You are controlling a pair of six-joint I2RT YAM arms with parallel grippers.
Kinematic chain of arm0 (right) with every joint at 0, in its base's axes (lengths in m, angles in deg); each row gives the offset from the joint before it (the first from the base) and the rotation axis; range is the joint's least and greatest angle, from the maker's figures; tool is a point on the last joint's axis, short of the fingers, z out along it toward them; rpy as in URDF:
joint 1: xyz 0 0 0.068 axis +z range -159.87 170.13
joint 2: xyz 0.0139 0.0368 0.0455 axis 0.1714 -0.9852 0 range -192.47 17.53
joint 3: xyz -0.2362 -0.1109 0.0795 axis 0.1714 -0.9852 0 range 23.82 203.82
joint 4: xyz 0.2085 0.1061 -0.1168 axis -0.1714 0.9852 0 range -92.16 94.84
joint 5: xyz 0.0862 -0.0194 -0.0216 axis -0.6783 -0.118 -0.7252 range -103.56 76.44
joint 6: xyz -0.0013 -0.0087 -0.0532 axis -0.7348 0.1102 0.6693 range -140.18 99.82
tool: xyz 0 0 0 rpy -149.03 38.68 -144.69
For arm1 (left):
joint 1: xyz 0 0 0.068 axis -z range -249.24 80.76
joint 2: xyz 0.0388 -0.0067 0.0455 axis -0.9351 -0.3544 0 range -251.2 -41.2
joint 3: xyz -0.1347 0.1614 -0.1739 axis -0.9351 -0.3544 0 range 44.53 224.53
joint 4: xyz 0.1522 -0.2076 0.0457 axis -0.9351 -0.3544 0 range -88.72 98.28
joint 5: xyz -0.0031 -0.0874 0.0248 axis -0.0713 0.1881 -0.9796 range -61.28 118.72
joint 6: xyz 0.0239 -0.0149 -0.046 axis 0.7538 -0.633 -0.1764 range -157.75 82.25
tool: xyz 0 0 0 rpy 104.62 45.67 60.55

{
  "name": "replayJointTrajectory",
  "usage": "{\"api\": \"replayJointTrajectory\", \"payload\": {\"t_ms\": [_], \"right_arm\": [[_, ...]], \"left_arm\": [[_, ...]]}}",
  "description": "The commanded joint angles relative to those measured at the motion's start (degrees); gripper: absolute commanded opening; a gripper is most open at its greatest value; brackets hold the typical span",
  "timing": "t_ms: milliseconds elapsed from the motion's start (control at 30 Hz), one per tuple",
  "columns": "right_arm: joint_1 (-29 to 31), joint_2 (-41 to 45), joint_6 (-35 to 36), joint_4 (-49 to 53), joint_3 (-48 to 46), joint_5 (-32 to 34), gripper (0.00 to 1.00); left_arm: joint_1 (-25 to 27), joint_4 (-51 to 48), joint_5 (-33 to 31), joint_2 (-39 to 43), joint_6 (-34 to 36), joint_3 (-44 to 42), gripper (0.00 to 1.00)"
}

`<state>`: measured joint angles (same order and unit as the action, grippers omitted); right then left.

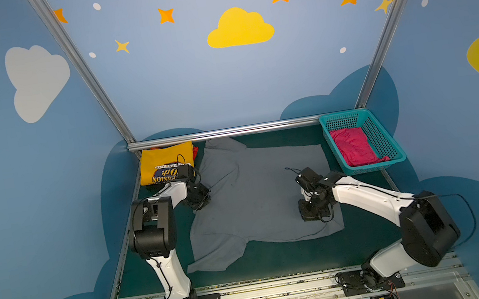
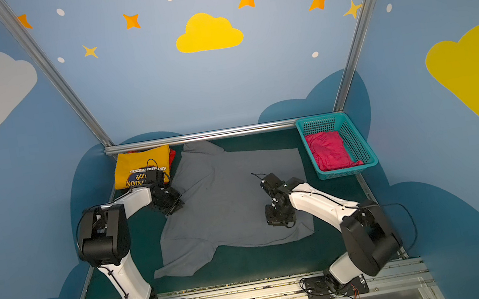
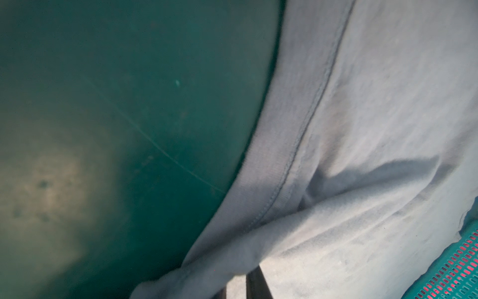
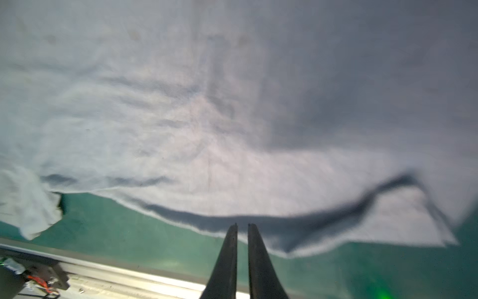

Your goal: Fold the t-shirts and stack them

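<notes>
**Grey t-shirt laid out, first fold about to start**

The grey t-shirt (image 1: 258,193) lies spread across the middle of the green worktop (image 1: 281,257). Its collar end is towards the left arm and its hem towards the right arm. The yellow t-shirt (image 1: 166,165) sits folded in the far left corner. The pink t-shirt (image 1: 355,148) is still crumpled in the basket (image 1: 389,139) at the far right.

The left claw (image 1: 205,201) is at the collar edge. It is narrow, and the left wrist view shows a ridge of grey cloth gathered up to its fingers (image 3: 256,284), which looks like a pinch. The right claw (image 4: 242,226) is above the shirt by its near side edge, almost closed. Only a sliver of gap shows, with no cloth visible in it.

The step in hand looks like straightening the grey shirt before folding. The near side edge is rumpled and slightly lifted. The next move probably calls for the right claw to open and get a proper hold of that edge. Both arms would then have to lift together so the cloth folds without bunching.
</notes>
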<state>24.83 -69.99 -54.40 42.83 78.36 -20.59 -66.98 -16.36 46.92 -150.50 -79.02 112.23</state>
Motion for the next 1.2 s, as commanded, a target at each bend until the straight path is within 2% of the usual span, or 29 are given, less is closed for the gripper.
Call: {"api": "replayJointTrajectory", "payload": {"t_ms": [0, 100, 133, 233, 433, 567, 700, 800, 933, 1033, 1167], "right_arm": [[0.59, -1.41, -0.19, -2.67, -2.96, -1.05, 0.10], [0.94, -0.41, -3.10, 0.36, -5.01, 3.52, 0.03], [1.19, 0.49, -4.14, 1.83, -5.58, 5.30, 0.02], [1.85, 3.99, -7.41, 5.26, -7.87, 8.92, 0.02], [2.25, 9.03, -14.85, 7.90, -13.69, 11.40, 0.03], [3.96, 12.75, -20.23, 12.99, -13.76, 14.60, 0.00], [4.32, 16.24, -22.65, 15.25, -14.71, 15.18, 0.01], [4.40, 18.23, -21.46, 13.98, -13.48, 15.07, 0.04], [4.28, 17.84, -15.40, 11.69, -6.95, 16.30, 0.21], [3.87, 14.29, -9.66, 8.89, -0.81, 18.31, 0.31], [1.28, 5.92, -1.23, 6.03, 8.31, 18.02, 0.36]], "left_arm": [[-1.03, -3.57, -5.65, -1.45, -0.63, -1.92, 0.18], [-1.08, -3.66, -5.63, -1.27, -1.27, -2.25, 0.19], [-1.11, -3.51, -7.71, -1.18, -1.57, -2.47, 0.19], [-1.24, -3.24, -8.57, -1.35, -2.42, -2.71, 0.19], [-2.10, -3.03, -9.56, -1.95, -3.72, -2.95, 0.19], [-2.69, -2.74, -9.67, -1.89, -4.17, -3.45, 0.19], [-2.72, -3.04, -9.85, -1.38, -4.10, -3.68, 0.19], [-2.79, -2.97, -8.64, 0.21, -4.13, -4.12, 0.19], [-2.44, -3.67, -6.74, 4.57, -3.82, -3.93, 0.19], [-2.22, -5.77, -7.82, 8.75, -3.33, -2.79, 0.20], [-2.25, -7.42, -10.87, 13.17, -2.86, -0.33, 0.21]]}}
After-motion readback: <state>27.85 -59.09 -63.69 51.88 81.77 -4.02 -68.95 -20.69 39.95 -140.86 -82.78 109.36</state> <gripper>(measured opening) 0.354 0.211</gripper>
